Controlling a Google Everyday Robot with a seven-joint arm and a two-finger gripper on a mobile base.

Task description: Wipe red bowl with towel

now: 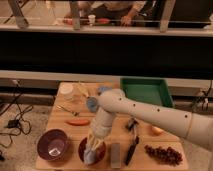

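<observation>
The red bowl (83, 148) sits near the front edge of the wooden table (64, 116), right of a purple bowl (52, 145). A pale blue-grey towel (90, 155) hangs down into the red bowl. My gripper (94, 140) is at the end of the white arm (145, 113), which reaches in from the right. It points down over the red bowl and is shut on the top of the towel. The bowl's inside is mostly hidden by the towel and the gripper.
A green tray (147, 91) stands at the back right. A carrot (78, 121), a grey block (115, 154), a black-handled tool (131, 147), grapes (164, 154), an orange fruit (156, 130) and a white cup (66, 90) lie around. People sit behind a glass partition.
</observation>
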